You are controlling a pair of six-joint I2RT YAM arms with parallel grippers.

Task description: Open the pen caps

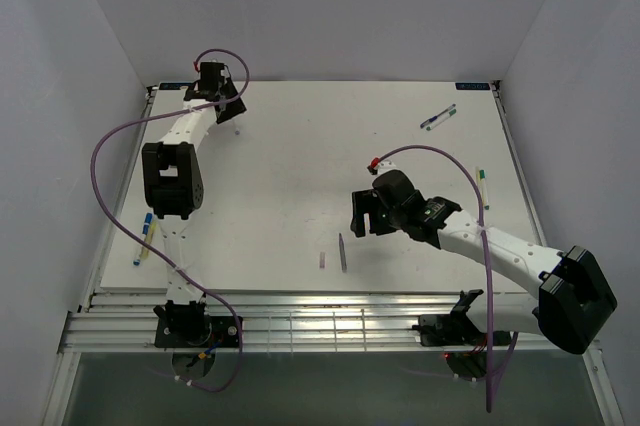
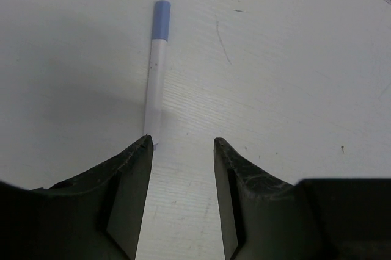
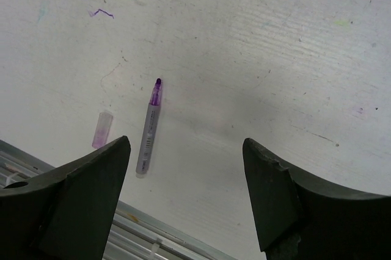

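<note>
Top view: left gripper (image 1: 215, 86) is hovering at the 11 o'clock corner of the surface (image 1: 300, 156); its jaws are hard to read from here. Right gripper (image 1: 362, 214) is hanging toward 5 o'clock of centre. Purple pen (image 1: 343, 252) is lying at that gripper's 7 o'clock, long axis running roughly 12-to-6. Purple cap (image 1: 322, 260) is sitting apart at the pen's 9 o'clock. Far pens (image 1: 438, 118) are lying at 2 o'clock, edge pens (image 1: 145, 238) along the 8 o'clock edge.

Left wrist: the gripper is half open and closing, nothing between the jaws. Blue-ended pen (image 2: 156, 71) is lying ahead, long axis 12-to-6 with a slight lean. Its blue end is pointing to 12, and the white barrel's near end is reaching the left finger's tip.

Right wrist: the gripper is gaping wide, holding nothing. The purple pen is lying uncapped, tip pointing just past 12, barrel end toward 6 near the left finger. The cap is lying almost parallel at its 9 o'clock, not touching.
</note>
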